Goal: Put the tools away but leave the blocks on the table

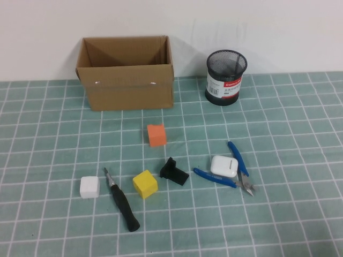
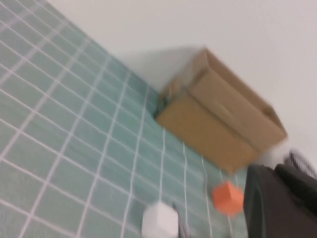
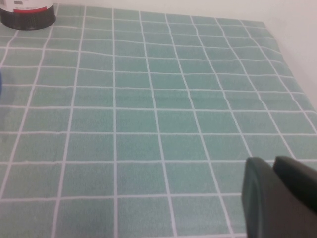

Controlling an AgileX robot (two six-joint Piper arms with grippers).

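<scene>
Screwdriver [image 1: 120, 199] is lying nearest you on the teal gridded surface [image 1: 300, 139], black handle toward you, thin metal shaft pointing away.

You are seeing it sitting between the white block [image 1: 89, 187] and the yellow block [image 1: 145, 183]; the orange block [image 1: 156, 135] is resting farther back. The blue-handled pliers [image 1: 230, 174] are lying to the right, handles spread around a white earbud case [image 1: 224, 166]. Left gripper [image 2: 280, 201] and right gripper [image 3: 277, 201] are each showing only a dark edge in their wrist views; both are shut and empty.
</scene>
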